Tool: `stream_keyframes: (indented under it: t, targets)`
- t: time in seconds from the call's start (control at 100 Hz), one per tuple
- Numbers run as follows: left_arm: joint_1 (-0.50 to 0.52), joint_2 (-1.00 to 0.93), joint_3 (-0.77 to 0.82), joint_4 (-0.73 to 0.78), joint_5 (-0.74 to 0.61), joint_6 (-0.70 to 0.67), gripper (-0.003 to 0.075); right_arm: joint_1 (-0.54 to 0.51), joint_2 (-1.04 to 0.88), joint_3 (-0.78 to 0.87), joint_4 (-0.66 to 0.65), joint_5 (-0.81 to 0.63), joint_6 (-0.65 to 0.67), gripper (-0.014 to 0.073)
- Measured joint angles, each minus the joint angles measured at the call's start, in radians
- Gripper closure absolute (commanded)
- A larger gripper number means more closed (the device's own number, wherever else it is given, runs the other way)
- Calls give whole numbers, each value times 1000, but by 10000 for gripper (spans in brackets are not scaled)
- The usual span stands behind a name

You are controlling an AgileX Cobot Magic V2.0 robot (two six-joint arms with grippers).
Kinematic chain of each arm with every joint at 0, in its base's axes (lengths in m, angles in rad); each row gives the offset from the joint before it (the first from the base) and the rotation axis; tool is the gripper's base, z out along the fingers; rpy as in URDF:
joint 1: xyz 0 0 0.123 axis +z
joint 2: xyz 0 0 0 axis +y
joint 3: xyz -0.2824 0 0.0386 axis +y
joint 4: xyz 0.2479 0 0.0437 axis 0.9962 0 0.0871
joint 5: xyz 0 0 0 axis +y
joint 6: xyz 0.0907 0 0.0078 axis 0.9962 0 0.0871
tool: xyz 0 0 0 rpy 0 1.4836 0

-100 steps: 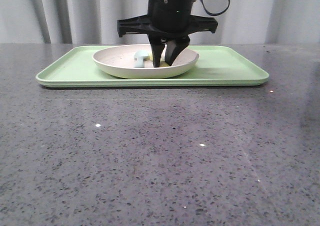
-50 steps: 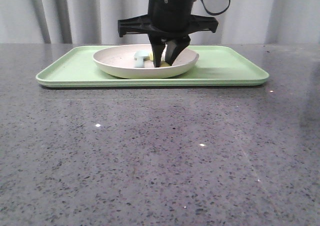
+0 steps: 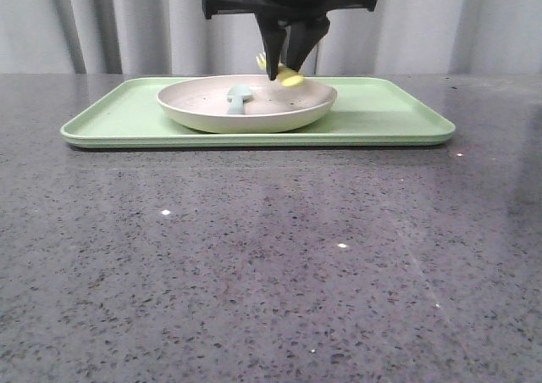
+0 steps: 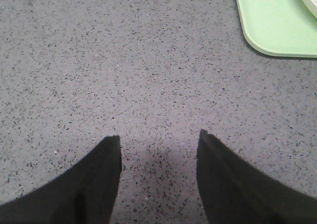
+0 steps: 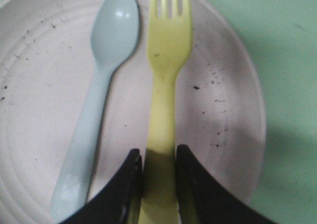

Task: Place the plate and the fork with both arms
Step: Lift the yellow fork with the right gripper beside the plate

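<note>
Pinching fork point(image 5: 166, 80), right fingers point(image 5: 130, 184) raised.

Pale-yellow fork point(image 5: 166, 75) pinched by handle above speckled cream plate point(image 3: 203, 113), clear of it

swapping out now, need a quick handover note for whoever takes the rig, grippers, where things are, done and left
Right gripper: shut on the fork by its handle, held in the air above the plate.
Left gripper: open, holding nothing, over bare table just off a corner of the tray.
Plate: sits on the green tray, with a blue spoon lying in it.
Done: fork picked out of the plate.
Left: set the fork down at its place; the plate is not yet gripped and still needs placing, likely a job for the left gripper.
</note>
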Motion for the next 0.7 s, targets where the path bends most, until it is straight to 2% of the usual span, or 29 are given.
stream_keyframes:
  t: [0.15, 0.7]
  targets:
    - [0, 0, 0, 0, 0, 0, 374, -13, -17, -32, -23, 40, 0, 661]
    - [0, 0, 0, 1, 0, 0, 374, -184, -76, -7, -9, 91, -41, 661]
